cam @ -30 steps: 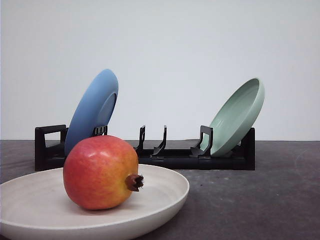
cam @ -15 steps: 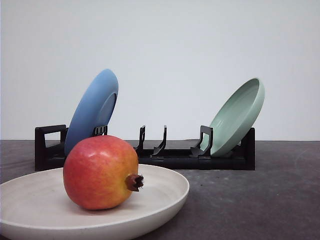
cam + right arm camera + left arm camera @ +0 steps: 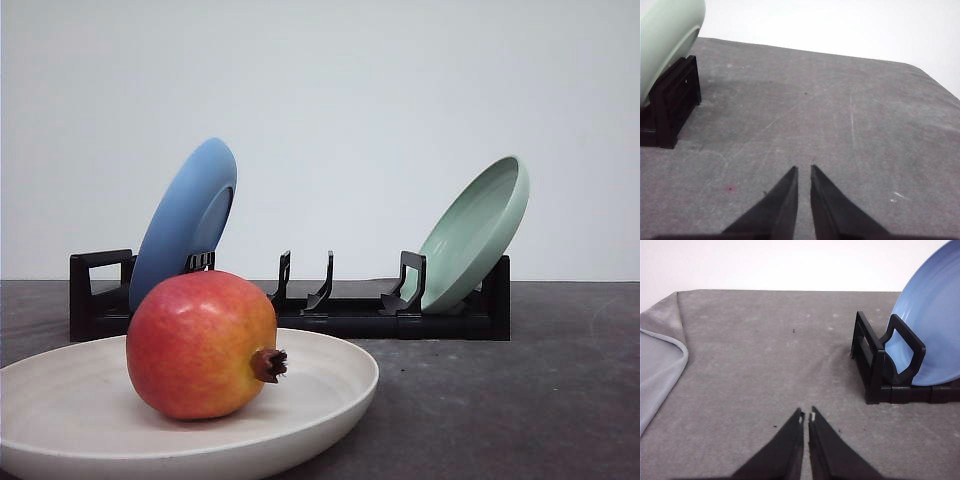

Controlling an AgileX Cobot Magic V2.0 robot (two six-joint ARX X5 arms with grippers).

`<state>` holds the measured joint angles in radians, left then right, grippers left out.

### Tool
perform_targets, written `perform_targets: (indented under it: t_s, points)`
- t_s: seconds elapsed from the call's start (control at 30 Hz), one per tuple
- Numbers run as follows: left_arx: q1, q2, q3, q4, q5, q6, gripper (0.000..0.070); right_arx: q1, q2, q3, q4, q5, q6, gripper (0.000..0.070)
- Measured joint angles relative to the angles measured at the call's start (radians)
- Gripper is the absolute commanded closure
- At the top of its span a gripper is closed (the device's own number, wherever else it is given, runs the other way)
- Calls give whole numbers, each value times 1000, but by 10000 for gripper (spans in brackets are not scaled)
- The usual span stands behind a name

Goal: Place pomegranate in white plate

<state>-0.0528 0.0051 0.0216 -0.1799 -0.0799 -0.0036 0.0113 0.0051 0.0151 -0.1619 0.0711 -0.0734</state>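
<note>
In the front view the pomegranate (image 3: 201, 343), red shading to orange with a dark crown stub pointing right, rests inside the white plate (image 3: 330, 385) at the near left of the table. In the left wrist view my left gripper (image 3: 806, 415) is shut with nothing held, its tips meeting over bare grey cloth beside the rack's end. In the right wrist view my right gripper (image 3: 803, 169) is also shut and empty, over open cloth past the rack's other end.
A black dish rack (image 3: 350, 315) stands across the back, holding a blue plate (image 3: 185, 220) on its left and a pale green plate (image 3: 480, 230) on its right. A folded edge of the grey cloth (image 3: 660, 360) lies in the left wrist view.
</note>
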Motion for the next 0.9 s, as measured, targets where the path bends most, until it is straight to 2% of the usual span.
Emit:
perform_targets:
  t_s: [0.9]
  points:
    - [0,0,0,0,0,0,700,0,0,0,0,0,0,655]
